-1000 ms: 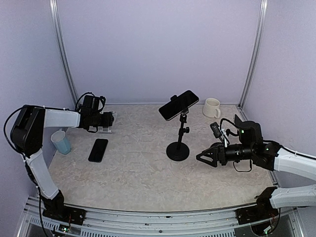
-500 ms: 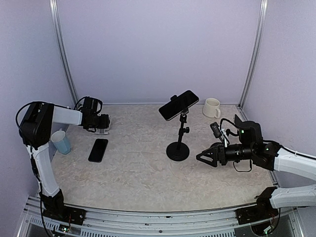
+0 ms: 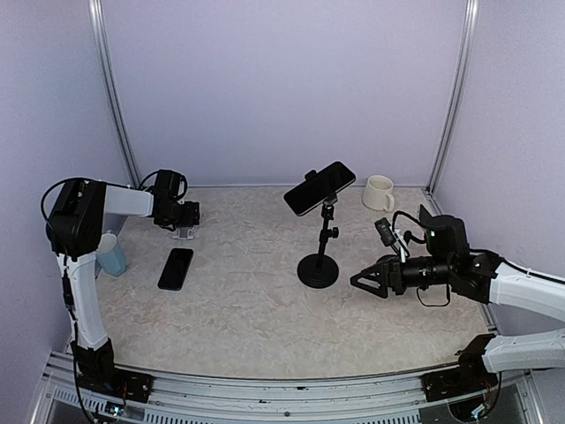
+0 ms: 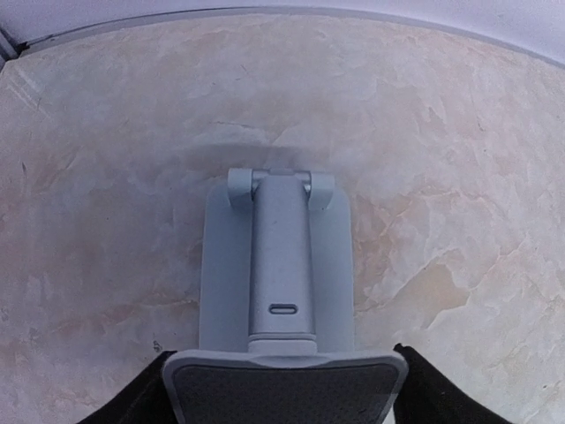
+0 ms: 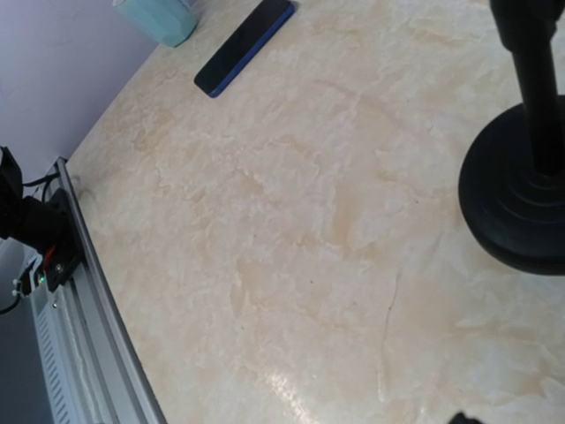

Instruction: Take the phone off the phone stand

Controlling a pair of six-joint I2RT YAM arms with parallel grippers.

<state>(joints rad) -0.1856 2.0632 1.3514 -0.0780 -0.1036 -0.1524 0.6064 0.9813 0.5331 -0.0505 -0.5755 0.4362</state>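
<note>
A dark phone [image 3: 320, 187] sits tilted in the clamp of a tall black phone stand [image 3: 318, 270] at the table's middle; its round base [image 5: 521, 199] shows in the right wrist view. My right gripper [image 3: 357, 283] hovers open just right of that base, holding nothing. A second dark phone [image 3: 176, 268] lies flat on the table at the left. My left gripper [image 3: 187, 218] is at a small grey folding stand [image 4: 281, 265] at the back left. Its black fingers [image 4: 422, 389] sit close on either side of the stand's padded plate, slightly apart from it.
A light blue cup [image 3: 110, 254] stands by the left wall, beside the flat phone [image 5: 244, 46]. A white mug [image 3: 379, 192] sits at the back right, behind the black stand. The metal rail [image 5: 79, 336] runs along the table's near edge.
My left arm's elbow has swung right and its forearm has shortened in view, while its gripper stays at the grey stand. The right arm and both phones have not moved.
</note>
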